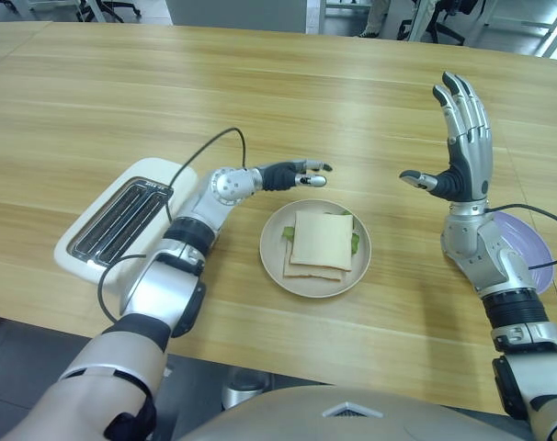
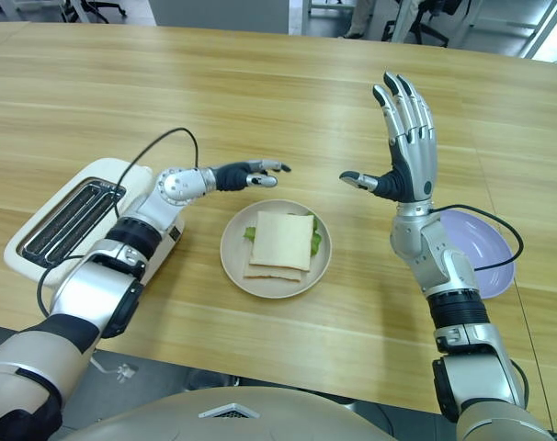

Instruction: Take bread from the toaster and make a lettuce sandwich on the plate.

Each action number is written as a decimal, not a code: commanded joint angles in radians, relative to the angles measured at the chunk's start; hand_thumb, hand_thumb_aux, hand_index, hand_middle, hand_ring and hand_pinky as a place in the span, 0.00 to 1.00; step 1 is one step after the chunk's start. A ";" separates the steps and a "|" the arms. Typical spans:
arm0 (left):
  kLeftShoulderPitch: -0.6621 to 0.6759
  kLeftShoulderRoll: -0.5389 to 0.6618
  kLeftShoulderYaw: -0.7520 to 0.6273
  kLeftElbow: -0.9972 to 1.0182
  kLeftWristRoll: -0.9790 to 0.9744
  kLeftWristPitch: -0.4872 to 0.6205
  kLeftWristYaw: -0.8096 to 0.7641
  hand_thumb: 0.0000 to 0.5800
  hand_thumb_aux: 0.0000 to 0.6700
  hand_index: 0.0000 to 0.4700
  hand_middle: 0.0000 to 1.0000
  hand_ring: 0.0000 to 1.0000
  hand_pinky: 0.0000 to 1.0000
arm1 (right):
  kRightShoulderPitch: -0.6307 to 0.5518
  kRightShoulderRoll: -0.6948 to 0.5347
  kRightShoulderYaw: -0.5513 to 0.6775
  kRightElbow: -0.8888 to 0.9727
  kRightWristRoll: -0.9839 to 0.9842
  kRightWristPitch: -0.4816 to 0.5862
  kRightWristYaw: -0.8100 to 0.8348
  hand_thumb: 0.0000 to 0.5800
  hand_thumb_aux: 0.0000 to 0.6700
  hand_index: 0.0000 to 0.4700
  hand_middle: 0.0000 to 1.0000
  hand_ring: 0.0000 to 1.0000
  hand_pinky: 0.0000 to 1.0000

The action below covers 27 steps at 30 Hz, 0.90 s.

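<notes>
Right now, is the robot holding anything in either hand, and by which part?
Nothing is held. The left hand is open just beyond the plate, the right hand open and raised; the sandwich lies on the plate.

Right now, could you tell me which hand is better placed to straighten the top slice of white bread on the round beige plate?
Probably the left. The left hand hovers open beyond the round beige plate, near the top white bread slice; the right hand is raised, farther off.

Off-task items: table and far edge.
Wooden table (image 1: 352, 92); lilac dish (image 2: 481, 241) near its right edge, the right arm's black cable looping above it; office chairs (image 2: 424, 20) beyond.
</notes>
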 commanded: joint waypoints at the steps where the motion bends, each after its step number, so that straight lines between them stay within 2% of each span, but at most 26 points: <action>1: 0.076 0.059 0.044 -0.277 0.032 0.057 0.074 0.00 0.00 0.00 0.00 0.00 0.00 | -0.003 -0.010 0.014 0.009 -0.002 0.000 0.034 0.00 0.00 0.00 0.00 0.00 0.00; 4: 0.204 0.121 0.113 -0.601 0.009 0.132 0.080 0.00 0.00 0.00 0.00 0.00 0.00 | -0.002 -0.018 0.055 0.029 0.047 -0.038 0.150 0.00 0.00 0.00 0.00 0.00 0.00; 6: 0.309 0.165 0.162 -0.808 -0.040 0.188 0.044 0.00 0.00 0.00 0.00 0.00 0.00 | 0.011 -0.028 0.107 0.039 0.127 -0.090 0.310 0.00 0.00 0.00 0.00 0.00 0.00; 8: 0.440 0.231 0.204 -0.996 -0.123 0.238 -0.026 0.00 0.00 0.00 0.00 0.00 0.00 | 0.039 -0.041 0.151 0.022 0.226 -0.093 0.496 0.00 0.00 0.00 0.00 0.00 0.00; 10: 0.597 0.335 0.216 -1.143 -0.222 0.222 -0.132 0.00 0.00 0.00 0.00 0.00 0.00 | 0.078 -0.062 0.171 -0.038 0.337 -0.070 0.661 0.00 0.00 0.00 0.00 0.00 0.00; 13: 0.827 0.485 0.233 -1.316 -0.432 0.191 -0.284 0.00 0.00 0.00 0.00 0.00 0.00 | 0.149 -0.105 0.173 -0.235 0.551 -0.004 0.880 0.00 0.00 0.00 0.00 0.00 0.00; 14: 0.878 0.517 0.249 -1.359 -0.509 0.205 -0.322 0.00 0.00 0.00 0.00 0.00 0.00 | 0.171 -0.122 0.169 -0.305 0.614 0.023 0.939 0.33 0.18 0.18 0.00 0.00 0.00; 15: 0.920 0.546 0.271 -1.395 -0.596 0.232 -0.355 0.00 0.00 0.00 0.00 0.00 0.00 | 0.195 -0.143 0.163 -0.385 0.686 0.059 0.998 0.81 0.57 0.56 0.18 0.18 0.18; 16: 0.948 0.568 0.291 -1.419 -0.668 0.260 -0.378 0.53 0.32 0.31 0.00 0.00 0.00 | 0.218 -0.164 0.158 -0.455 0.748 0.092 1.048 1.00 1.00 0.98 0.93 0.93 0.93; 17: 0.966 0.581 0.305 -1.433 -0.721 0.283 -0.394 0.92 0.71 0.69 0.45 0.45 0.45 | 0.241 -0.186 0.157 -0.518 0.804 0.126 1.097 1.00 1.00 0.98 1.00 1.00 1.00; 18: 0.983 0.594 0.316 -1.443 -0.763 0.306 -0.410 0.92 0.71 0.69 0.45 0.45 0.45 | 0.264 -0.212 0.161 -0.581 0.860 0.162 1.148 1.00 1.00 0.98 1.00 1.00 1.00; 19: 1.002 0.607 0.322 -1.451 -0.796 0.324 -0.431 1.00 1.00 0.98 1.00 1.00 1.00 | 0.285 -0.234 0.168 -0.635 0.912 0.204 1.198 1.00 1.00 0.98 1.00 1.00 1.00; 24: 1.103 0.664 0.288 -1.482 -0.874 0.393 -0.565 1.00 1.00 0.98 1.00 1.00 1.00 | 0.362 -0.314 0.217 -0.767 1.051 0.362 1.408 1.00 1.00 0.98 1.00 1.00 1.00; 27: 1.092 0.660 0.246 -1.455 -0.852 0.436 -0.600 1.00 1.00 0.98 1.00 1.00 1.00 | 0.399 -0.348 0.231 -0.777 1.070 0.428 1.500 1.00 1.00 0.98 1.00 1.00 1.00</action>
